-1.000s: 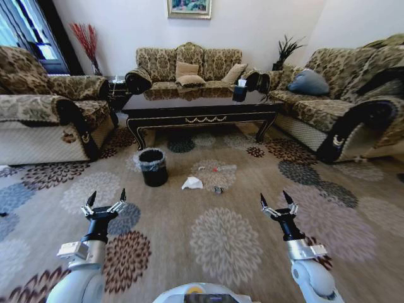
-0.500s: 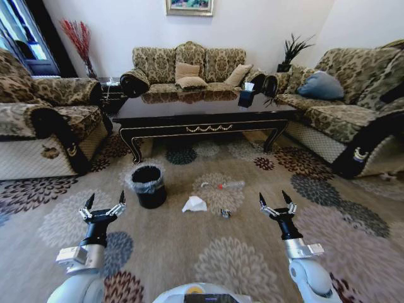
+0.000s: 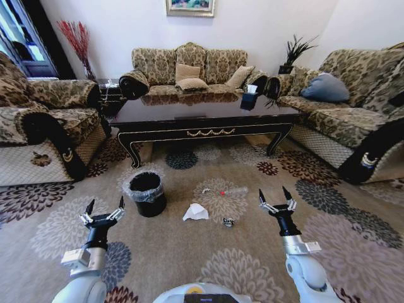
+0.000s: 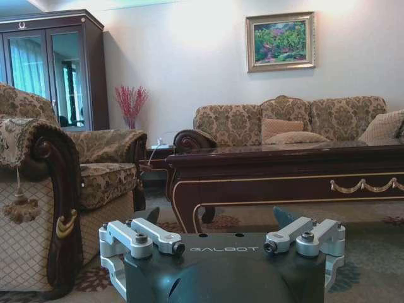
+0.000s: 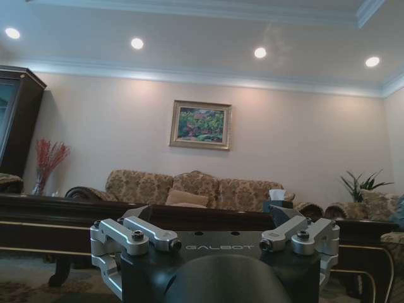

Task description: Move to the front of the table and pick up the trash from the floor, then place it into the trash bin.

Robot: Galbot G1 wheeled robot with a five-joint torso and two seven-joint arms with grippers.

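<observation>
The coffee bench [image 3: 202, 113], a long low one of glossy dark wood with pale scroll trim, stands across the middle of the patterned carpet [image 3: 353, 246], between the sofas. A dark tissue box [image 3: 249, 99] sits near its far right corner. On the carpet in front of the bench's near left leg stands the trash bin [image 3: 147, 193], a small round black one with a crinkled liner folded over its rim. The trash lies on the carpet to the right of the bin, before the bench's near edge: a crumpled white tissue [image 3: 196, 212] just beside the bin, a clear plastic piece with red [image 3: 226, 190] a little farther toward the bench, and a tiny dark shiny wrapper [image 3: 228, 221] near the tissue's right side.

The left gripper [image 3: 104, 208] is held level, high over the carpet, near the bin's left side, its fingers spread wide and holding nothing. The right gripper [image 3: 276, 199] is held over the carpet to the right of the wrapper, fingers likewise spread wide and bare.
</observation>
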